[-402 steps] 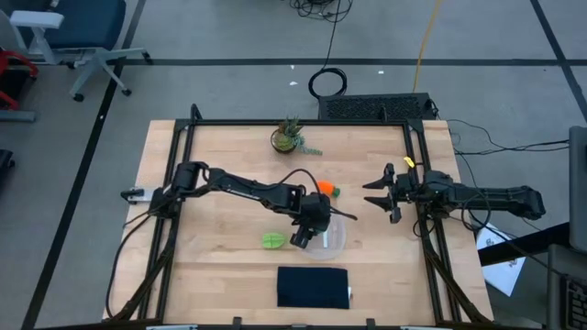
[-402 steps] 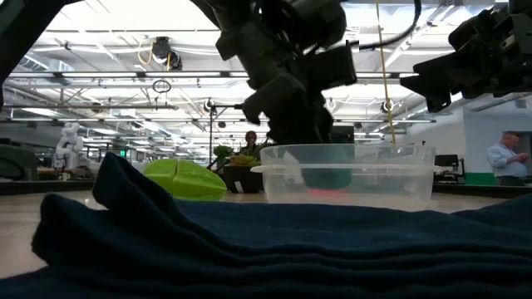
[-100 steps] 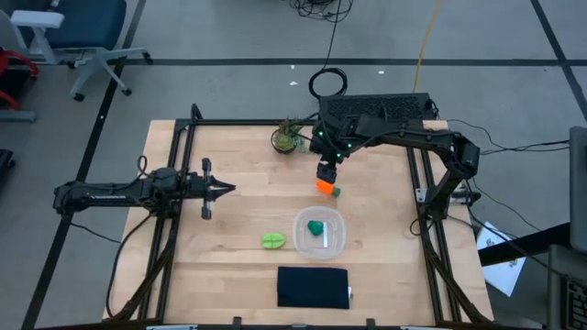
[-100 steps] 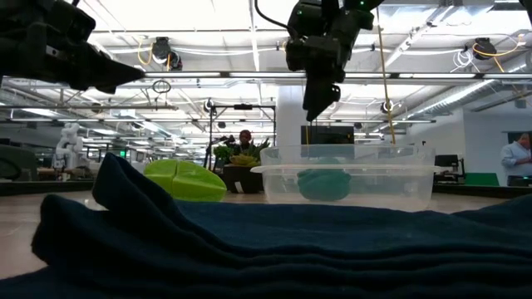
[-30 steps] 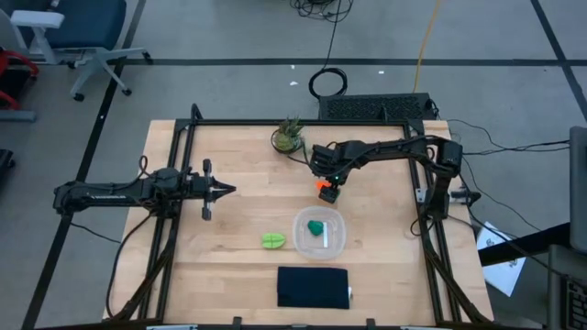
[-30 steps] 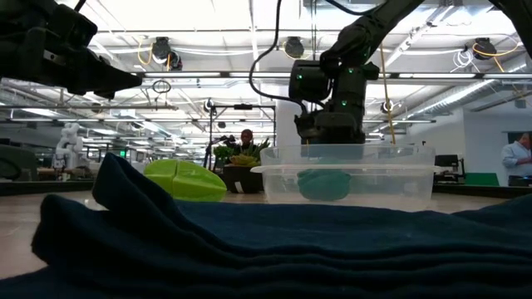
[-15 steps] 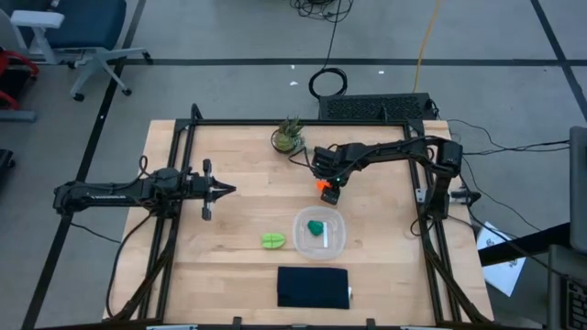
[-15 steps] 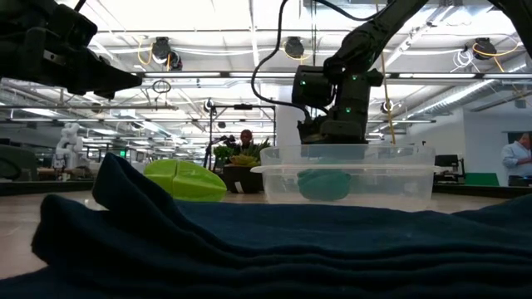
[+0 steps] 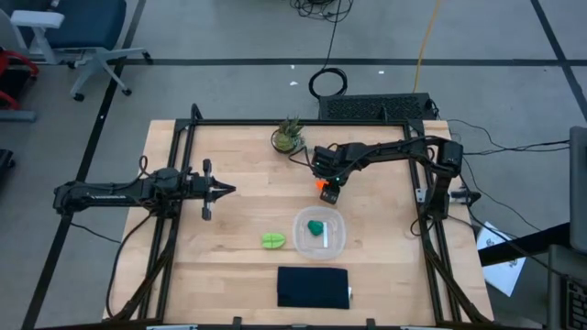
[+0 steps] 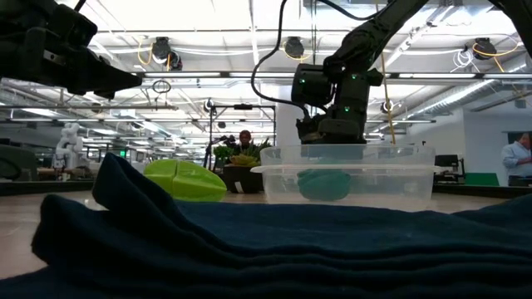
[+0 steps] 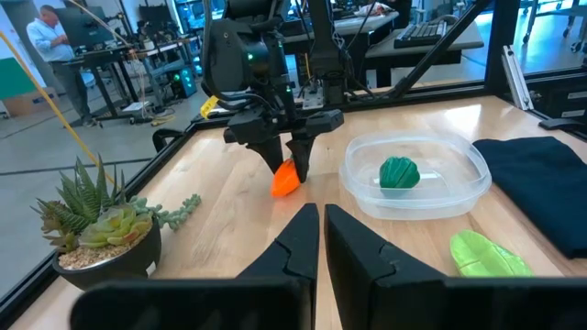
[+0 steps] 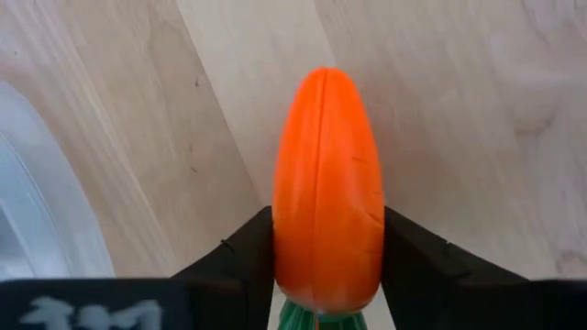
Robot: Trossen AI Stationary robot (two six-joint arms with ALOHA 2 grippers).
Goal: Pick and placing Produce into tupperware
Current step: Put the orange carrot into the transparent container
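Two fingers of my right gripper (image 12: 327, 266) clamp the orange carrot (image 12: 327, 188) low over the surface (image 9: 238, 165), just beyond the tupperware (image 9: 319, 233) holding the dark green lump (image 9: 315, 226). My left gripper (image 9: 209, 189) waits clenched, well apart.

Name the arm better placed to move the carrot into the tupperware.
Right. The right gripper already has its fingers on both sides of the carrot, close to the tupperware. The left gripper waits far off at the table's left.
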